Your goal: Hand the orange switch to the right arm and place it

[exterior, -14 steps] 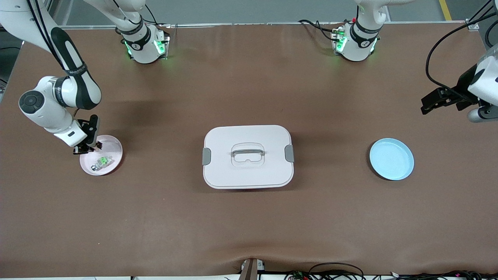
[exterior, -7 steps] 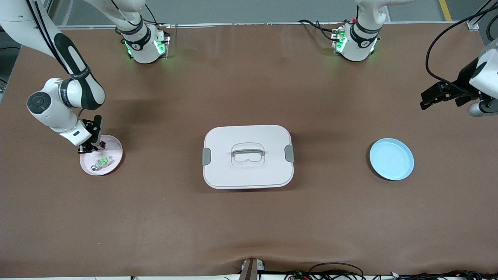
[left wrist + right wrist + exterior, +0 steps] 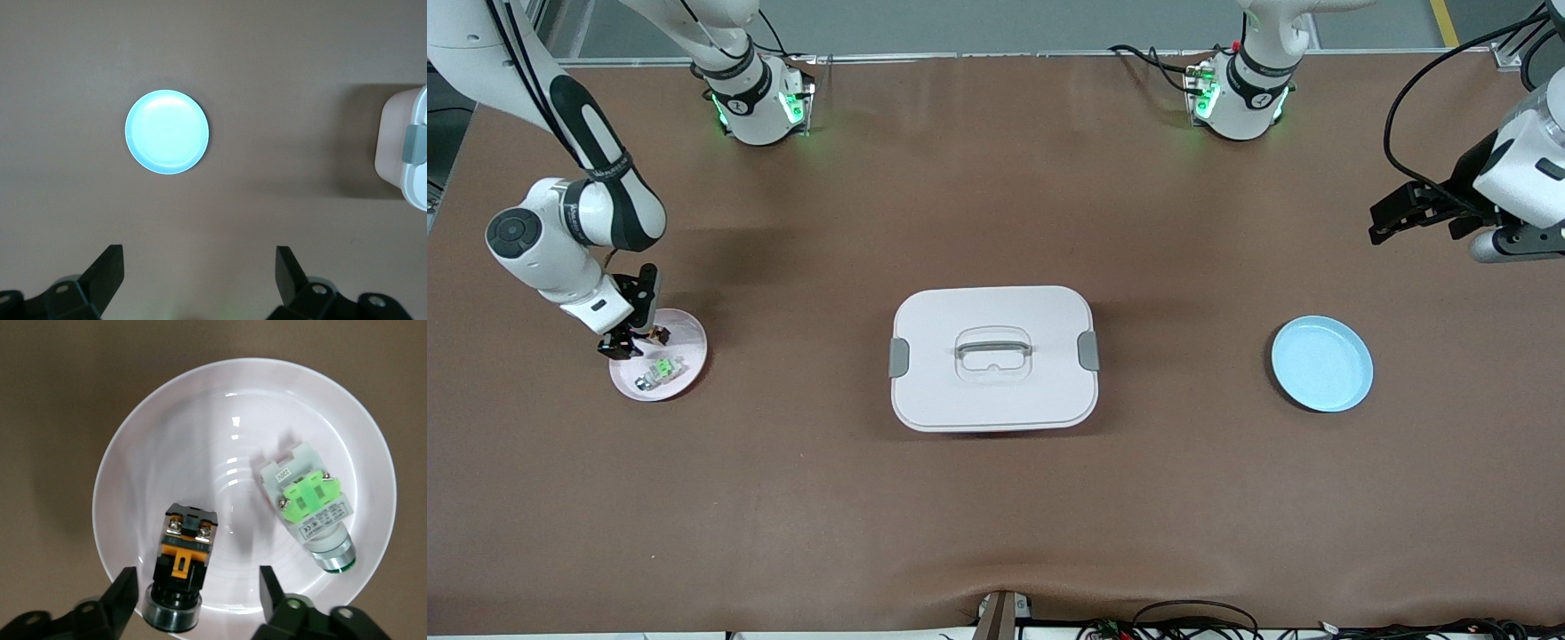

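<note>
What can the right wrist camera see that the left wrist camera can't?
Only the right wrist view shows the pink plate holding the orange switch and the green-faced switch, below the open right end effector. Only the left wrist view shows the blue plate, the white lidded box's edge, and the open left end effector. Both show the brown table.

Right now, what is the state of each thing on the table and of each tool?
Small black switch with orange face: lying in the pink plate, not held.
Silver-grey switch with green face: lying in the same plate, apart from the orange one.
Round pink plate: holds both switches.
Round light blue plate: empty.
White lidded box: closed.
Right tool: open, over the pink plate.
Left tool: open, over bare table.
</note>
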`<state>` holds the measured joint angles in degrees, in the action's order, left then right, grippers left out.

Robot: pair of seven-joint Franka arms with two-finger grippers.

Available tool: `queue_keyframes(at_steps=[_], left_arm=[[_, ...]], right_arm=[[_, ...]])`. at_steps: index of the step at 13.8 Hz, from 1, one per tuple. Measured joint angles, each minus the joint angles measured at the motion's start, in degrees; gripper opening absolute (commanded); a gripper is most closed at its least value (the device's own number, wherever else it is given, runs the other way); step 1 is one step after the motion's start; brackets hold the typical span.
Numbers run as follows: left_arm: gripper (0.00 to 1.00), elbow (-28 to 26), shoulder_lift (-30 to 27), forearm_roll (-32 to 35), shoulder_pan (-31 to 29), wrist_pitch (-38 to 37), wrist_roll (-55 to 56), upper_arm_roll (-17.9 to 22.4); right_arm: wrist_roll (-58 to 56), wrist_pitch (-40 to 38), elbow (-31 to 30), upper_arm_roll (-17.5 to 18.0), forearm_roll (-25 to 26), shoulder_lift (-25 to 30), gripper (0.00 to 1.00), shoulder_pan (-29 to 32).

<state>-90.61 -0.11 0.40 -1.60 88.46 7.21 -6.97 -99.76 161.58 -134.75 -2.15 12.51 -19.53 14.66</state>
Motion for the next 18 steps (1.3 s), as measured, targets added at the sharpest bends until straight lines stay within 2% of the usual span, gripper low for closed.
queue_keyframes(at_steps=[6, 11, 13, 16, 18], left_arm=[[1.00, -0.1, -0.6, 1.5, 0.0, -0.2, -3.6, 0.0], [1.00, -2.0, -3.7, 1.6, 0.0, -0.3, -4.2, -0.1], [1.00, -4.3, -5.7, 1.6, 0.0, -0.2, -4.2, -0.1], [1.00, -6.1, -7.3, 1.6, -0.1, 0.1, -4.2, -0.1], [1.00, -6.5, -7.3, 1.6, -0.1, 0.7, -4.2, -0.1]], right_arm=[[-0.8, 0.4, 1.6, 0.0, 0.0, 4.8, 1.00, 0.0], [-0.3, -1.3, 2.4, 0.6, 0.0, 9.8, 1.00, -0.3], [5.1, -8.5, 2.7, 1.0, -0.1, 13.3, 1.00, -1.7], [19.8, -21.2, 3.6, 1.2, 0.0, 18.8, 1.00, -3.9], [27.5, -25.7, 4.2, 1.2, -0.1, 21.1, 1.00, -4.6]])
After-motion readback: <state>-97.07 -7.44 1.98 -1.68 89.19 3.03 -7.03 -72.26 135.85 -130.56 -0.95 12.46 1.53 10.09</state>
